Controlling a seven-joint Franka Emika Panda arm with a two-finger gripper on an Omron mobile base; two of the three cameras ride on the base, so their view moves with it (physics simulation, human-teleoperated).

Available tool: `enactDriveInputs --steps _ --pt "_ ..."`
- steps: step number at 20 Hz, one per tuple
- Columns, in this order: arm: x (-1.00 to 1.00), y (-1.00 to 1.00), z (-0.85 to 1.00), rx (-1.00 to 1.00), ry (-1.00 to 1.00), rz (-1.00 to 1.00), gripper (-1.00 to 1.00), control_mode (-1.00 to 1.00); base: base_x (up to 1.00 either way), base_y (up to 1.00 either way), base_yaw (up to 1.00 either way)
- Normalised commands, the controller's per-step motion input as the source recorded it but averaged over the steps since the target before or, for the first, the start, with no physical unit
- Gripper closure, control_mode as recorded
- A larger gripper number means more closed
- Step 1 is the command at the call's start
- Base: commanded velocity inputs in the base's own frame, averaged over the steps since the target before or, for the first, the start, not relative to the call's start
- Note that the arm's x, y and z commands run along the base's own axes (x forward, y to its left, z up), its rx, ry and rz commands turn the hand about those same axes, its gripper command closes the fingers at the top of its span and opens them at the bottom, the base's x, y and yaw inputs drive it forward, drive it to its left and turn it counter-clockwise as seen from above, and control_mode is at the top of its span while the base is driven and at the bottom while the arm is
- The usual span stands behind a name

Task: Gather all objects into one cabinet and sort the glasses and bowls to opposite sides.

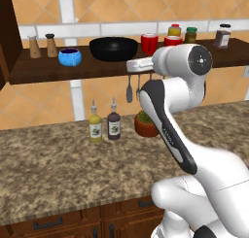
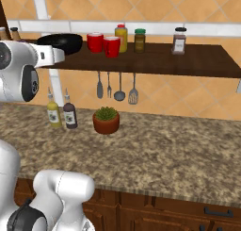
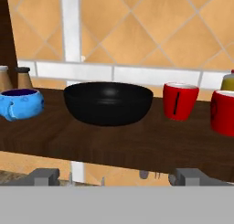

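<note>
2 red cups (image 3: 180,101) on shelf (image 3: 114,143), 1 cut off at frame edge, black bowl (image 3: 108,103), blue bowl (image 3: 20,104), gripper (image 3: 116,176) fingers spread open

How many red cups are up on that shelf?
2. One red cup stands just right of the black bowl; the other red cup sits beside it, further right, slightly nearer the shelf's front edge.

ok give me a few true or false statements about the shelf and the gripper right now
1. The black bowl sits between the blue bowl and the red cups. True.
2. The gripper is shut on a red cup. False: it is open, short of the shelf, holding nothing.
3. The plant pot stands on the shelf. False: it stands on the counter below.
4. Both red cups stand upright. True.
5. The blue bowl lies inside the black bowl. False: it sits apart, beside it.
</note>
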Motion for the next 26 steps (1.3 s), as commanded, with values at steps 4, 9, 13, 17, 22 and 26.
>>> enactDriveInputs --steps 4,9,13,17,22,26 --pt "-0.14 0.00 -0.02 0.00 0.01 0.00 -1.00 -1.00 0.00 0.00 0.00" --pt "-0.19 0.00 0.00 0.00 0.00 0.00 -1.00 -1.00 0.00 0.00 0.00" --pt "-0.10 0.30 0.00 0.00 0.00 0.00 -1.00 -1.00 0.00 0.00 0.00" --pt "-0.04 0.99 0.00 0.00 0.00 -0.01 -1.00 -1.00 0.00 0.00 0.00" --pt "0.05 0.95 0.01 0.05 0.00 0.09 -1.00 -1.00 0.00 0.00 0.00" --pt "0.30 0.74 0.10 0.19 0.00 0.20 -1.00 -1.00 0.00 0.00 0.00"
